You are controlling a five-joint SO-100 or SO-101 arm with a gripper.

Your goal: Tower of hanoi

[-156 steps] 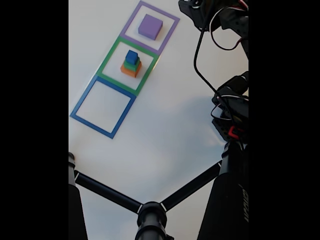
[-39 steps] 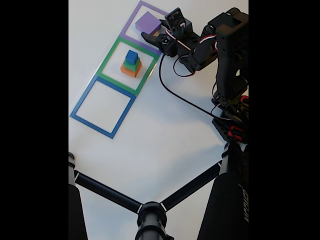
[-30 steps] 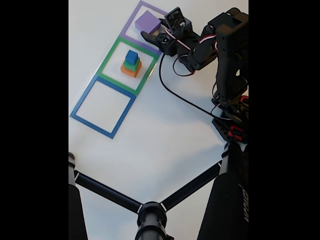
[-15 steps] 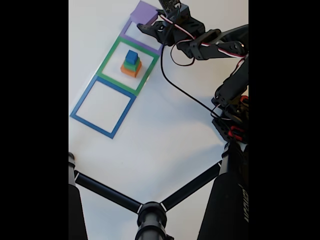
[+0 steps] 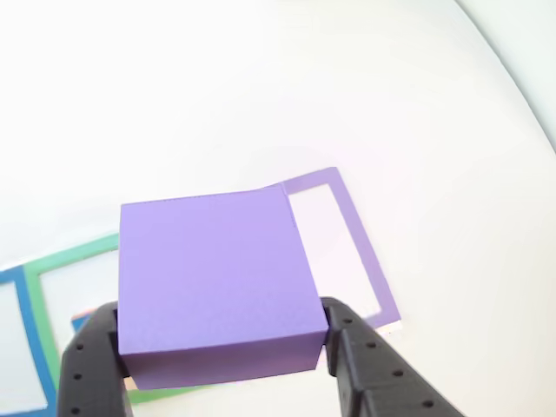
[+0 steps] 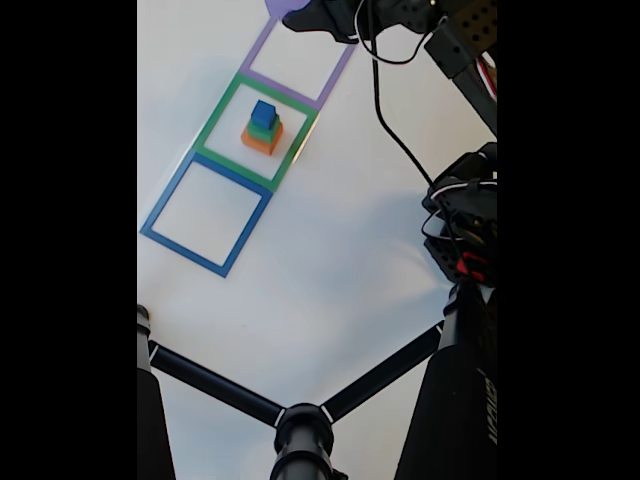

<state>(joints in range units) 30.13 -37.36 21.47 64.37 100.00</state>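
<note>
In the other view, the gripper [image 5: 221, 347] is holding a big purple block [image 5: 213, 282] up in the air. One black finger [image 5: 91, 365] presses on the block's left side, and the other presses on its right side. The block looks very big here because it is close to the camera. Below it and to the right lies the purple square frame [image 5: 360, 252] on the white table [image 5: 261, 87]. There is nothing inside that frame. A bit of the green square frame [image 5: 69, 254] peeks out on the left, and a bit of the blue square frame [image 5: 19, 347] shows at the far left edge.

The fixed view shows more of the table [image 6: 330, 250]. The three frames lie in a row. The purple frame [image 6: 340, 72] is farthest away, the green frame [image 6: 215, 125] is in the middle, and the blue frame [image 6: 170, 200] is nearest. A small stack [image 6: 262, 127] stands inside the green frame, with an orange block at the bottom, a green one in the middle and a blue one on top. The blue frame has nothing in it. At the very top edge, just a corner of the purple block [image 6: 281, 5] shows, next to the dark gripper [image 6: 300, 14]. The arm [image 6: 450, 40] reaches in from the right, with a black cable [image 6: 385, 115] hanging down from it. A black stand [image 6: 300, 420] fills the near part of the picture.
</note>
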